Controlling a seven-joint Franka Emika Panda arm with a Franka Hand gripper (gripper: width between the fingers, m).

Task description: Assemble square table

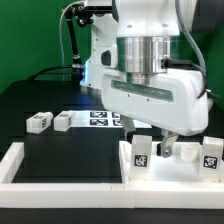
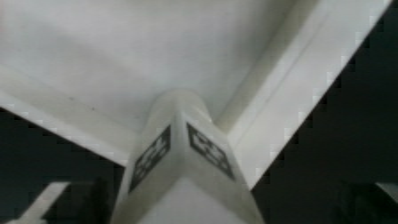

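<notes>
Print: the only markings you can see are black-and-white tag patterns, none readable as words. They sit on the marker board and on the leg blocks.

Count, largest first:
- One arm.
- One square table panel, lying on the black table at the exterior view's lower right, just beside the white bars.
- One marker board.
- Four leg blocks: near leg and far leg stand upright on the panel. First loose leg and second loose leg lie side by side at the exterior view's left, near the marker board.

Pose: your arm hangs near vertical over the panel, with the gripper pointing down at the near leg. In the wrist view the fingers stand apart on either side of that leg with a dark gap at each side. The jaws are spread and grip nothing.
</notes>
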